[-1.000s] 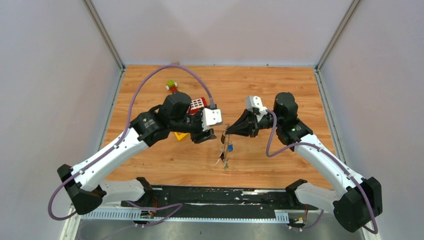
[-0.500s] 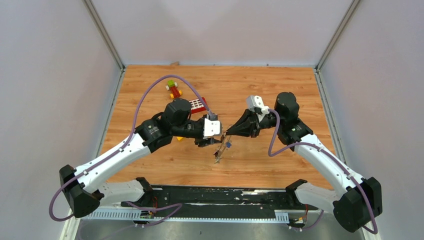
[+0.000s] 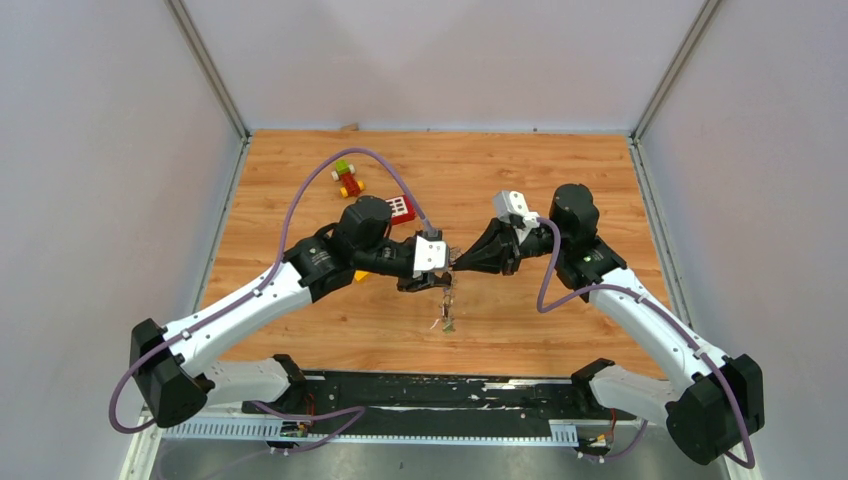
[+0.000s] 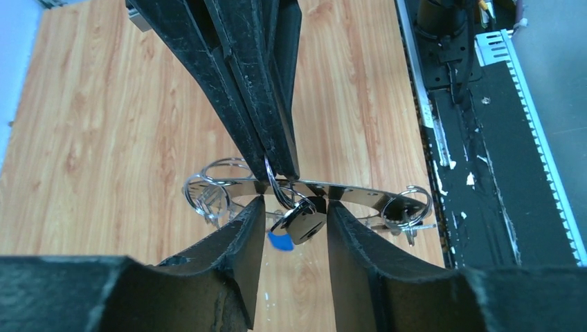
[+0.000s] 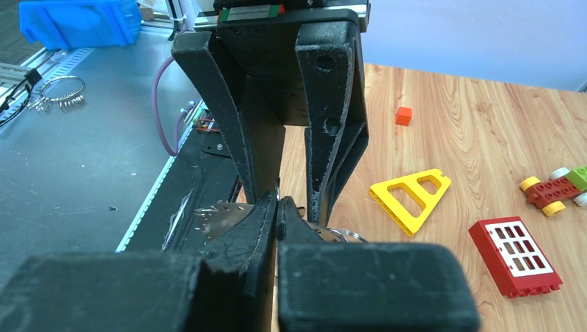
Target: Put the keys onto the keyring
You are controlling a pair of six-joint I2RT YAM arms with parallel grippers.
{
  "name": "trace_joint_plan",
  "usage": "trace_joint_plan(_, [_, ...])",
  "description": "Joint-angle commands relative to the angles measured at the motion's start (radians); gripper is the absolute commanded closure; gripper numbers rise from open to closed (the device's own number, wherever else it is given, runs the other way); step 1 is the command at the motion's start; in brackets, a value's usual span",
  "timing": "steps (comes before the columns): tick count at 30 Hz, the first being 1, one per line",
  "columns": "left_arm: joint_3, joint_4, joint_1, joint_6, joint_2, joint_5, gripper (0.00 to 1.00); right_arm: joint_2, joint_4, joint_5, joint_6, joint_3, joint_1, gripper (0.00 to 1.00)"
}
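The left arm (image 3: 250, 300) and right arm (image 3: 640, 310) reach inward from the table's near edge, meeting tip to tip, the left gripper (image 4: 294, 207) with fingers parted, the right gripper (image 5: 277, 205) pinched tight.

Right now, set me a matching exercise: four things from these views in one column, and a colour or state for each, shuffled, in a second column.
Things:
1. right gripper
2. left gripper
3. triangular block
4. window brick

Colours or states:
A. red
B. shut on the keyring
C. yellow
D. open, straddling a black-headed key

Pairs: 1-B, 2-D, 3-C, 4-A
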Motion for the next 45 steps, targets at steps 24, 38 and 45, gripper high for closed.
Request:
trace_joint_plan(24, [0.096,-0.087,-0.002,-0.030,-0.009,-0.059,1.00,0.019,-0.021,0.015,-0.063,0.036,-0.013,1.00])
trace_joint_plan(38, [0.185,-0.204,-0.007,0.036,0.040,-0.124,1.00,0.024,-0.044,0.024,-0.085,0.037,-0.013,1.00])
trace_joint_plan(45, [0.202,-0.275,-0.013,0.091,0.046,-0.147,1.00,0.025,-0.060,0.032,-0.103,0.040,-0.013,1.00])
